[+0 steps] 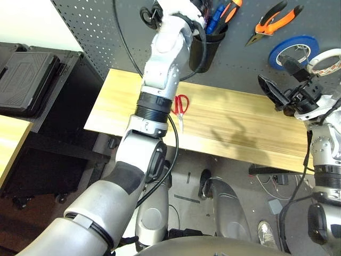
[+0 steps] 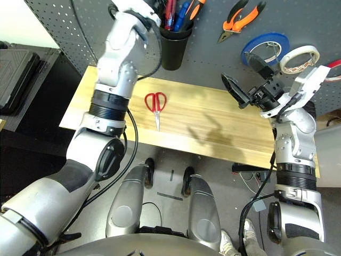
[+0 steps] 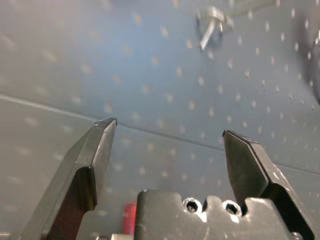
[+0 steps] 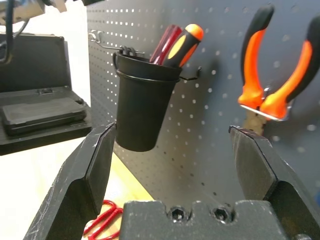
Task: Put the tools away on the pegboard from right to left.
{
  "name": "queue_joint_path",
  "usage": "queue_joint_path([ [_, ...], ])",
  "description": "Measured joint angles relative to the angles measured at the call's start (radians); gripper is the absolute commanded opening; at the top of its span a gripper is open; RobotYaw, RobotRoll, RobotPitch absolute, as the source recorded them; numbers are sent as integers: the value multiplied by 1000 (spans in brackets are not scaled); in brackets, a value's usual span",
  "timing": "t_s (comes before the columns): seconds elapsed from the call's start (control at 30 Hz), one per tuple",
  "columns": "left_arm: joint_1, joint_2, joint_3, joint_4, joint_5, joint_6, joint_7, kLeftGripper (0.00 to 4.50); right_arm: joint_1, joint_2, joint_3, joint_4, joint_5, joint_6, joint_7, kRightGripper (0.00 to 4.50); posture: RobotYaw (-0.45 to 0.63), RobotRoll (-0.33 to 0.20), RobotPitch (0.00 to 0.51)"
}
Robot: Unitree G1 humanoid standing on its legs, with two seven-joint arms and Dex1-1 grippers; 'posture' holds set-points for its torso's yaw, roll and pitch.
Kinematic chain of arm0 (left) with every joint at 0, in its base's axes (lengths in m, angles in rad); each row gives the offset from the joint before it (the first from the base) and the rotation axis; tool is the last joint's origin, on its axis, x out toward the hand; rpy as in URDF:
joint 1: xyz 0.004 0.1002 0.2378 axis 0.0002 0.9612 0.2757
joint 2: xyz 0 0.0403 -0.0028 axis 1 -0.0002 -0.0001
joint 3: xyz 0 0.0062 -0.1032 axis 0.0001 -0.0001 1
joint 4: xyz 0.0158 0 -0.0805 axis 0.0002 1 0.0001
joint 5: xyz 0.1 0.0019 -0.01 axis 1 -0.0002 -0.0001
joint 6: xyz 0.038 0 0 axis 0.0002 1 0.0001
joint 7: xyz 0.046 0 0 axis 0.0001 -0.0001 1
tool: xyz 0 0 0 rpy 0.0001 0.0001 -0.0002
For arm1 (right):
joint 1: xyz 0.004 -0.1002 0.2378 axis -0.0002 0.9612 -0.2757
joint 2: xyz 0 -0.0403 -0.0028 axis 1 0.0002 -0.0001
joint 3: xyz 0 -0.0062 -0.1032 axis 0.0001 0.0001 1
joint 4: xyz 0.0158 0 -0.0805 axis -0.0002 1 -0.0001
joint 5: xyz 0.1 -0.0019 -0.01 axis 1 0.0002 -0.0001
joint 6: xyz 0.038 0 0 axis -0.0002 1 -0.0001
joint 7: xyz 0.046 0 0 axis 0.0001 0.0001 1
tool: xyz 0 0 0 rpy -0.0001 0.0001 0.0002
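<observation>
Scissors with red handles [image 2: 157, 112] lie flat on the worktop [image 2: 186, 96], loops toward the pegboard [image 2: 213, 69] and blades toward me, and I judge them the tool left to put away. The pliers [image 2: 245, 20] hang with handles up and jaws down, likely so the spread grips rest on their support and stay easy to grasp. In the black cup [image 2: 173, 50], the red screwdriver [image 4: 166, 44] leans handle up, presumably because the deep wall keeps a slim shaft from toppling. The red tape ring [image 2: 333, 64] is at the far right, beside the white tape roll [image 2: 295, 70], which fits a right-to-left order. My left end effector [image 3: 170, 126] is spread wide and empty before the pegboard; I would bring it down to the scissors next, taking care not to knock the cup. My right end effector [image 4: 172, 127] is also wide and empty, near the blue tape roll [image 2: 269, 37], perhaps parked clear of the left arm's path. The right wrist view adds the wire holder [image 4: 260, 112] under the pliers' handles, a detail the eye views leave unclear, while the left wrist view brings out a metal hook [image 3: 212, 30] with nothing hanging from it, possibly meant for the scissors.
</observation>
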Motion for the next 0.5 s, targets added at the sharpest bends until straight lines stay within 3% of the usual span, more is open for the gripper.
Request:
queue_joint_path([
  [0.33,236,127,-28,-452,12,357,15,4432,-36,4,-5,4,22,43,0,4500,210,0,277],
  [0.5,356,156,-41,-549,13,461,14,4432,-60,-19,-21,5,50,79,0,4500,209,0,276],
])
